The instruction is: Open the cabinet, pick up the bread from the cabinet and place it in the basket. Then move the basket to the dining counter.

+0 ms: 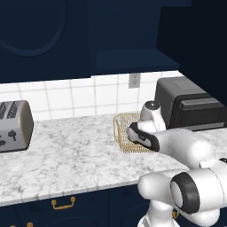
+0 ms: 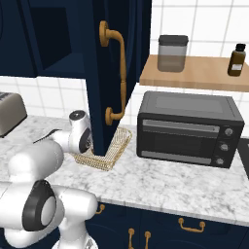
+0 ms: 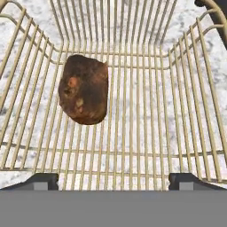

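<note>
The brown bread lies on the floor of the golden wire basket, left of its middle. My gripper hangs over the basket's near rim, open, with nothing between its fingertips. The basket stands on the marbled worktop in front of my hand and shows in the right base view too. The navy cabinet door stands swung open over the basket, its brass handle facing right. The cabinet's open shelf is dark. The dining counter is out of view.
A black toaster oven stands right of the basket, close to it. A silver toaster sits at the far left of the worktop. A wooden shelf above the oven carries a jar and a bottle.
</note>
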